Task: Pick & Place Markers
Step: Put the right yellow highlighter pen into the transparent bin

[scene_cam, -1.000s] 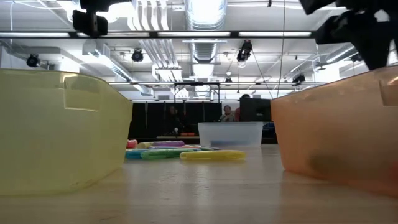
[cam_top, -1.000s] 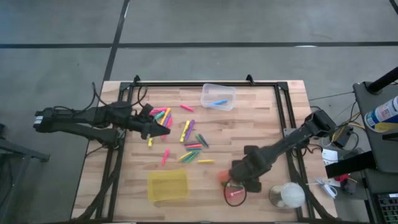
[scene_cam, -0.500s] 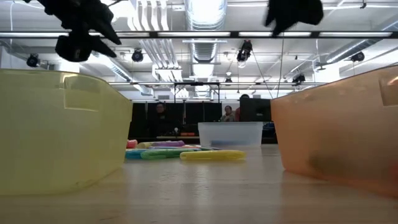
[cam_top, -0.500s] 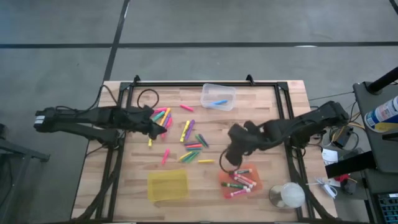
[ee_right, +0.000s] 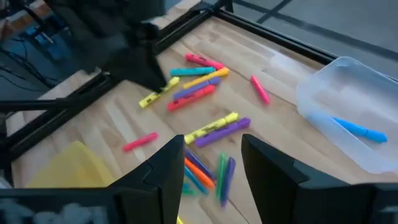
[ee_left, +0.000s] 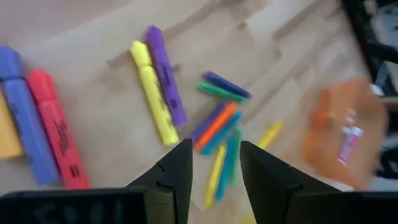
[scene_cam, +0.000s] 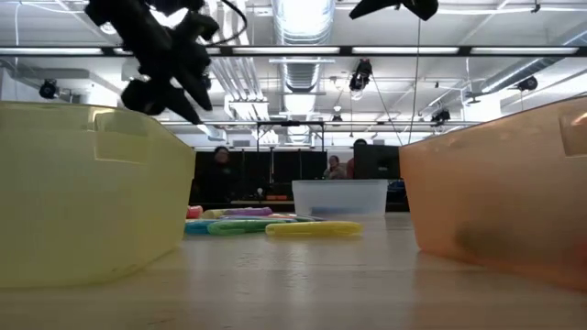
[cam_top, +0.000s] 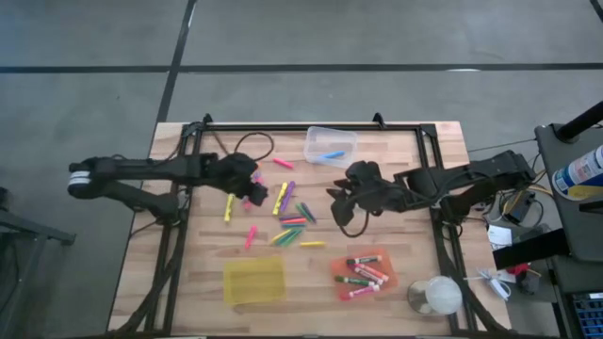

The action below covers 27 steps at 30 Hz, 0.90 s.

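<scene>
Your right gripper (cam_top: 337, 195) has left the orange bin (cam_top: 386, 280) and now hovers open and empty beside the scattered markers (cam_top: 287, 215); your left gripper (cam_top: 252, 185) has edged over them, fingers apart.

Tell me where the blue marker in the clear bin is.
The blue marker lies inside the clear bin at the table's far edge in the high view, near the middle, apart from the loose markers spread nearer the centre.
</scene>
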Each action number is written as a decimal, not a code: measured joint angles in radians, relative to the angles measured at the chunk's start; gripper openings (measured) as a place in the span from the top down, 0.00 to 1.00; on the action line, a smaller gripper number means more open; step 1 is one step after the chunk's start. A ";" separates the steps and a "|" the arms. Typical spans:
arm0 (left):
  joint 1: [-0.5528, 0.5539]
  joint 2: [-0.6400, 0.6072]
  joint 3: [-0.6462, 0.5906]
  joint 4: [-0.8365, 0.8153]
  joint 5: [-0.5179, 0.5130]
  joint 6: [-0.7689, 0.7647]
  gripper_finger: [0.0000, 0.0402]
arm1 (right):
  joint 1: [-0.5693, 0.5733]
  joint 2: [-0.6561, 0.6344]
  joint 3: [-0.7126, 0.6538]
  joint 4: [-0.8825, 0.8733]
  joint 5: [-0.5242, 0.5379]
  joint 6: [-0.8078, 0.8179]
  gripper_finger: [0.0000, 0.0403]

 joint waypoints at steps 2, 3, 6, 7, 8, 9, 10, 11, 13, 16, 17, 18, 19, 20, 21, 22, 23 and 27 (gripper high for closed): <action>0.019 0.050 0.028 -0.001 -0.001 0.023 0.68 | 0.001 -0.010 0.000 0.026 0.000 -0.007 0.64; 0.027 0.075 0.043 0.002 -0.001 0.036 0.68 | 0.000 -0.017 0.000 0.046 0.000 -0.024 0.64; 0.050 0.153 0.082 0.001 0.000 0.052 0.68 | -0.003 -0.046 0.000 0.107 0.000 -0.097 0.65; 0.058 0.181 0.095 0.000 0.000 0.054 0.68 | -0.006 -0.058 0.000 0.123 0.000 -0.122 0.66; 0.066 0.210 0.110 -0.001 0.000 0.061 0.68 | -0.006 -0.071 0.000 0.129 0.000 -0.139 0.66; 0.073 0.237 0.125 0.000 0.000 0.076 0.68 | -0.008 -0.085 0.000 0.130 0.000 -0.152 0.67; 0.081 0.263 0.140 0.000 0.000 0.099 0.68 | -0.012 -0.099 0.000 0.129 0.000 -0.163 0.67; 0.087 0.289 0.154 -0.003 -0.001 0.119 0.68 | -0.013 -0.114 0.000 0.128 0.000 -0.172 0.67; 0.095 0.340 0.172 -0.006 -0.001 0.142 0.68 | -0.017 -0.144 0.000 0.126 0.000 -0.186 0.68; 0.105 0.414 0.196 -0.007 0.000 0.148 0.68 | -0.018 -0.186 0.000 0.124 0.000 -0.212 0.68; 0.106 0.435 0.202 -0.007 0.000 0.156 0.68 | -0.018 -0.196 0.000 0.124 0.000 -0.223 0.68; 0.107 0.454 0.205 -0.008 -0.001 0.163 0.68 | -0.018 -0.207 0.000 0.124 0.000 -0.229 0.68; 0.107 0.471 0.206 -0.008 -0.001 0.165 0.68 | -0.018 -0.217 0.000 0.124 0.000 -0.232 0.68; 0.106 0.487 0.206 -0.009 0.001 0.164 0.68 | -0.018 -0.224 0.000 0.124 0.000 -0.233 0.68; 0.106 0.501 0.206 -0.009 0.000 0.162 0.68 | -0.017 -0.232 0.000 0.124 0.000 -0.233 0.68; 0.106 0.511 0.205 -0.010 0.000 0.155 0.68 | -0.017 -0.239 0.000 0.123 0.000 -0.233 0.68; 0.106 0.522 0.204 -0.013 0.000 0.150 0.68 | -0.017 -0.244 0.000 0.122 0.000 -0.234 0.68; 0.105 0.551 0.204 -0.010 0.000 0.142 0.68 | -0.017 -0.257 0.000 0.116 0.000 -0.242 0.69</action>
